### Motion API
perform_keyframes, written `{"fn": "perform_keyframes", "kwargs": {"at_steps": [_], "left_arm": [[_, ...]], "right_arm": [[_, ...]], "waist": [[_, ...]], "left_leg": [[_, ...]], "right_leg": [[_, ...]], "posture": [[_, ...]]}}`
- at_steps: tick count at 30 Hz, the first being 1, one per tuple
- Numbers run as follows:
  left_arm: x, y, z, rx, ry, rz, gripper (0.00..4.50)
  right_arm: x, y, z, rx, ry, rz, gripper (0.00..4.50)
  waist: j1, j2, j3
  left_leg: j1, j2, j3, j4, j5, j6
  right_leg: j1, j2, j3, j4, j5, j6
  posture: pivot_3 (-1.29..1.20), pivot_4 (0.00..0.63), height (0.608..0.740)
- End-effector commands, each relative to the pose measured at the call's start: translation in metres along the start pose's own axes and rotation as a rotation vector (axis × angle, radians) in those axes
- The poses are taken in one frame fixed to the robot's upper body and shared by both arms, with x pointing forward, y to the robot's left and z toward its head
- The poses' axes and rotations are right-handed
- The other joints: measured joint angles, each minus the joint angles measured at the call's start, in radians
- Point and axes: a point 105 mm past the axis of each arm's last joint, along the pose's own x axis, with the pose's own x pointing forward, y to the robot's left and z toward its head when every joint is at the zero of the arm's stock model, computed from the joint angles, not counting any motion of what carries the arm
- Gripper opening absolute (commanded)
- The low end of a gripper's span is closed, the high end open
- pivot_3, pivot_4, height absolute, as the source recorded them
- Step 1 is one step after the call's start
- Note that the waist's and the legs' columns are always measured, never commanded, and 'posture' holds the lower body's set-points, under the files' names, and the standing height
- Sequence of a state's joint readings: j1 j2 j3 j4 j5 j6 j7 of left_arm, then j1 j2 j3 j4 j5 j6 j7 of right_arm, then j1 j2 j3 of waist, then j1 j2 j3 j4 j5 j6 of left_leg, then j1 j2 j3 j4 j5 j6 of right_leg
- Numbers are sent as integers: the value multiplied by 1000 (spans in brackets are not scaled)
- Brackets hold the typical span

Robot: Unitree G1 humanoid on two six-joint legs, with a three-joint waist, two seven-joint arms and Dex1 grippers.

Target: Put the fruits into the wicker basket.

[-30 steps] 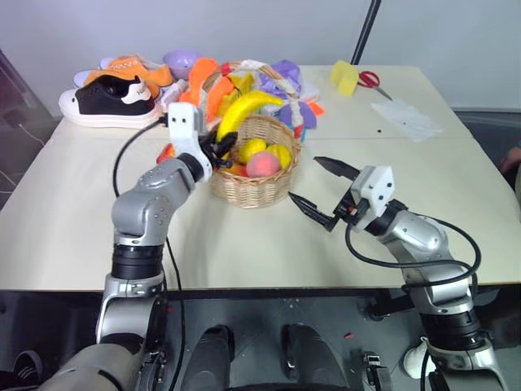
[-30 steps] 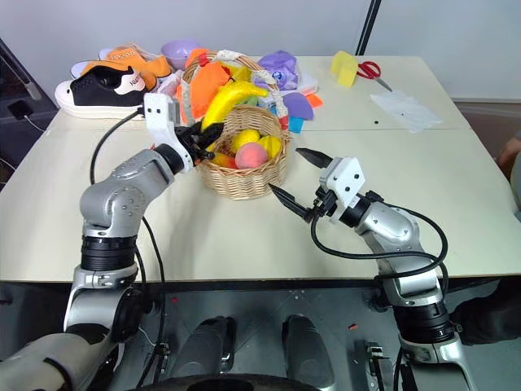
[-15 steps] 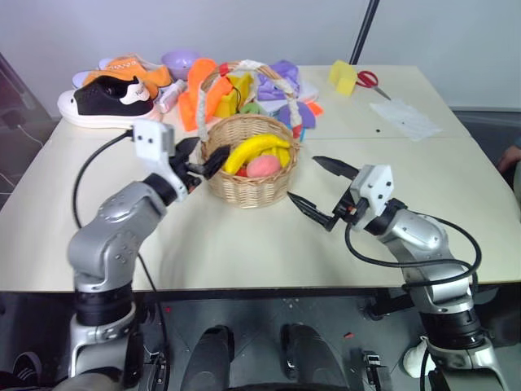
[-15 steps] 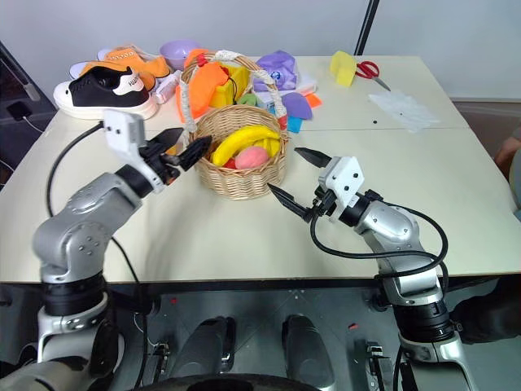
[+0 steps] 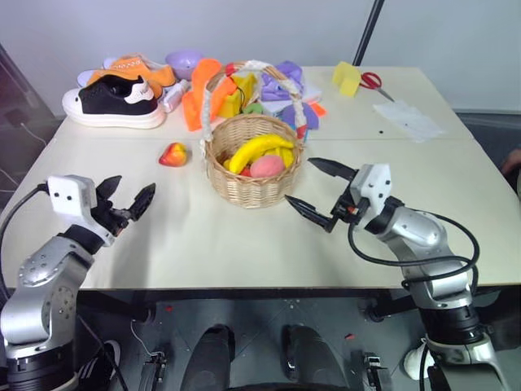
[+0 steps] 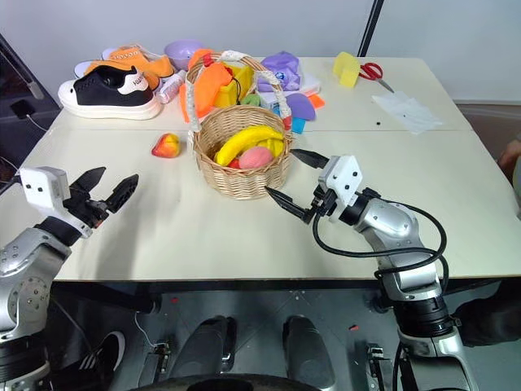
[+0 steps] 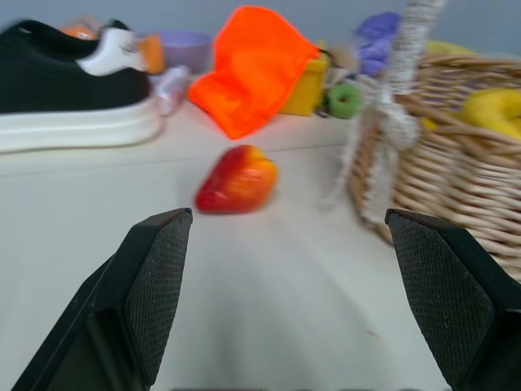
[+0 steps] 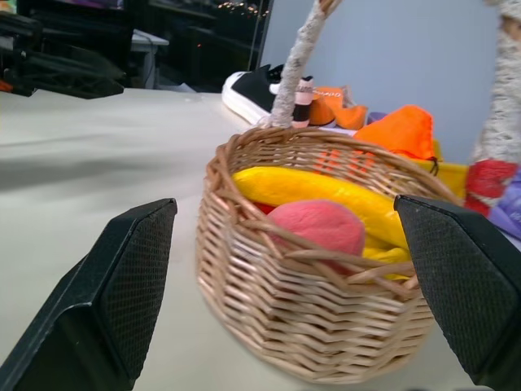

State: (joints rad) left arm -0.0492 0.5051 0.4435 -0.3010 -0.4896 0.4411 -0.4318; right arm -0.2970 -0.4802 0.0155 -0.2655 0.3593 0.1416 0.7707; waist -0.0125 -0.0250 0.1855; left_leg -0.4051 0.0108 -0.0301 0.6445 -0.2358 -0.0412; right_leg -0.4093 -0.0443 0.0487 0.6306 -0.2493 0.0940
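- Red shading to yellow, the mango-like fruit (image 5: 172,154) lies alone on the cream table (image 5: 244,244), just beside the wicker basket (image 5: 254,169) on its left side, in front of the orange cloth (image 7: 254,67).
- It looks like a light, smooth hollow toy, stiff enough not to crush but likely to squirt out of a pinch.
- I would take it across its plump middle, fingers square to its long axis.
- Its long axis lies roughly flat on the table, the narrower end pointing toward my left gripper, the fat end toward the basket.
- My left gripper (image 5: 124,201) hangs wide apart and empty, well short of the fruit.
- My right gripper (image 5: 319,192) is also spread wide with nothing in it, near the basket's right side.
- The banana (image 5: 256,150) and peach (image 5: 265,165) lie inside the basket.
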Motion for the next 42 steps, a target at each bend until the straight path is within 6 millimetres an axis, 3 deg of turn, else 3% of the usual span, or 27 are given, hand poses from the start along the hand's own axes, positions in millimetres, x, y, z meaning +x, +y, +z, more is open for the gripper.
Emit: {"fn": "perform_keyframes", "kwargs": {"at_steps": [1,5,9,13,16,19,23,38,39,42], "left_arm": [[10,8,12,46,-55,42,4069],[44,15,13,-6,-53,95,4069],[86,20,10,85,28,133,4069],[123,13,23,29,26,71,4069],[145,25,28,50,24,137,4069],[163,11,15,28,85,98,4069],[169,-1,-11,6,207,68,4069],[172,-12,-31,-9,305,44,4069],[172,-12,-31,-3,306,44,3537],[172,-12,-29,3,293,49,2484]], "right_arm": [[3,4,9,-16,-34,21,4500],[5,2,11,-22,-42,11,4500],[7,8,10,-16,-45,17,4500],[9,7,12,-17,-54,0,4500],[9,10,12,-13,-58,-2,4500],[7,9,14,-17,-58,-17,4500],[4,8,15,-28,-49,-28,4500],[2,8,17,-33,-41,-41,4500],[2,8,17,-33,-41,-40,4500],[2,7,17,-33,-39,-43,4500]], "waist": [[1,0,0],[6,0,0],[3,0,0],[1,-1,0],[-3,-1,0],[-2,-1,0],[0,-1,0],[-1,-1,1],[-1,-1,1],[0,-1,0]], "left_leg": [[0,0,0,0,0,0],[-1,-1,-1,1,0,0],[-1,-3,0,1,0,0],[-1,-3,-2,1,0,0],[-2,-3,-1,1,0,0],[-2,-3,-1,0,-1,1],[-2,-4,-1,1,-1,2],[-3,-4,-2,1,-1,2],[-3,-4,-2,1,-1,2],[-2,-4,-1,1,-1,2]], "right_leg": [[0,0,0,0,0,0],[0,0,-1,0,0,1],[0,-1,-1,0,2,4],[0,0,-2,1,3,6],[-1,0,-2,1,5,8],[-2,1,-2,1,5,8],[-2,0,-2,1,5,9],[-2,0,-2,1,5,10],[-2,0,-2,1,5,10],[-2,0,-2,1,5,10]], "posture": [[0,150,740],[0,150,740],[0,150,740],[0,150,740],[0,150,740],[0,150,740],[0,150,740],[0,150,740],[0,150,740],[0,150,740]]}}
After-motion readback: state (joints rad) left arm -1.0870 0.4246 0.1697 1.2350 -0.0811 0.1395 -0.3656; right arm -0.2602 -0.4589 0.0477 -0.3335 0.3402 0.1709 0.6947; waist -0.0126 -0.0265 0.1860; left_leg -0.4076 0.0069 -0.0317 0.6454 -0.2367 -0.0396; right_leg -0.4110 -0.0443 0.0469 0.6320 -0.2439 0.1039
